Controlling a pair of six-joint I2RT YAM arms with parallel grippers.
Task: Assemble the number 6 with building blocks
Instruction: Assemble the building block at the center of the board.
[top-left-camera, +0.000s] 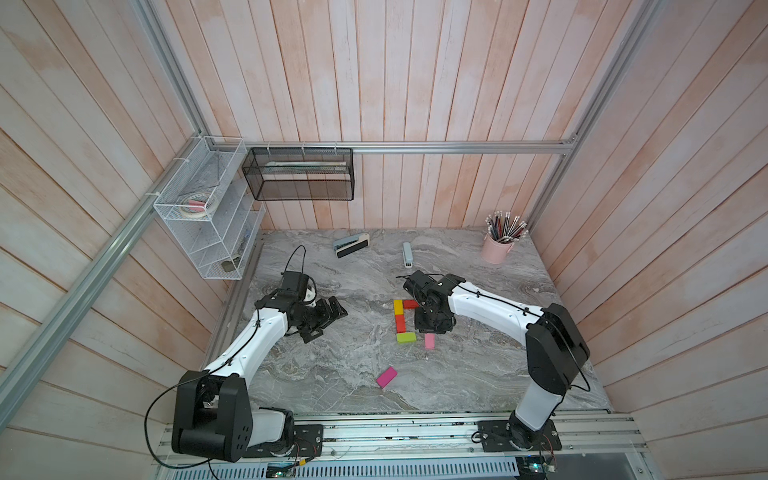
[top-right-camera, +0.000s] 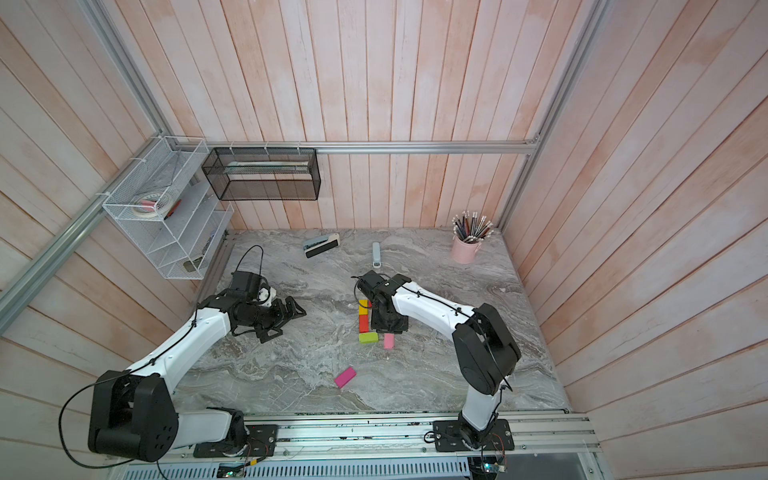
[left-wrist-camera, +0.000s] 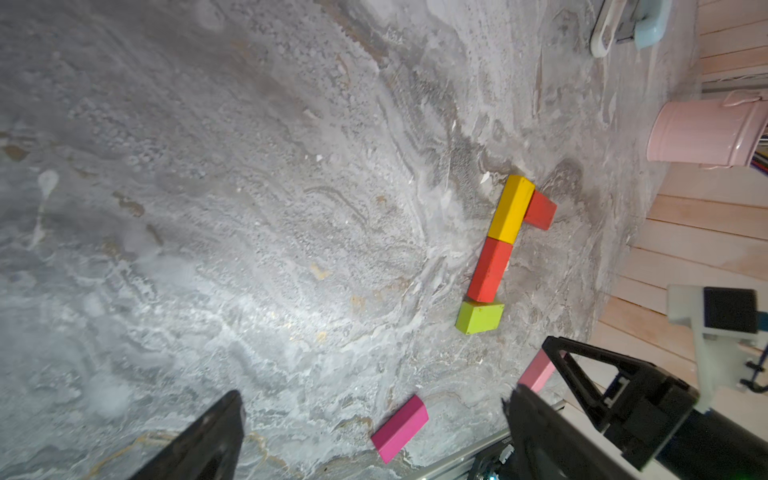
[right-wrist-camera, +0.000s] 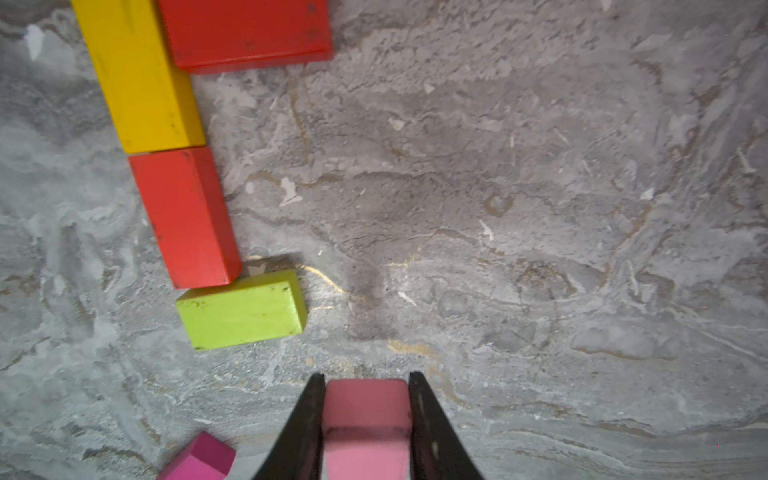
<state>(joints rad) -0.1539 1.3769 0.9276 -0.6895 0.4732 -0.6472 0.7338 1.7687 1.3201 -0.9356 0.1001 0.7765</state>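
Block (right-wrist-camera: 365, 415), pink, rectangular, smooth-painted

Location type: an enclosed robot test cell in a laboratory, dressed as an office desk.

Indicators:
- An aluminium profile frame (top-left-camera: 457, 147) carries pale plank walls (top-left-camera: 415, 83) on three sides.
- Two arms are bolted to a slotted rail (top-left-camera: 395, 432) behind the left tool (top-left-camera: 328, 322) and the right tool (top-left-camera: 430, 331).
- A marble-pattern surface (top-left-camera: 478, 332) lies beneath both tools.
- Desk stationery is present: a stapler (top-left-camera: 407, 254) just beyond the right tool and a pink pencil cup (top-left-camera: 496, 249) farther off.
- A white wire rack (top-left-camera: 208, 232) and a black mesh basket (top-left-camera: 299, 174) hang beyond the left tool.
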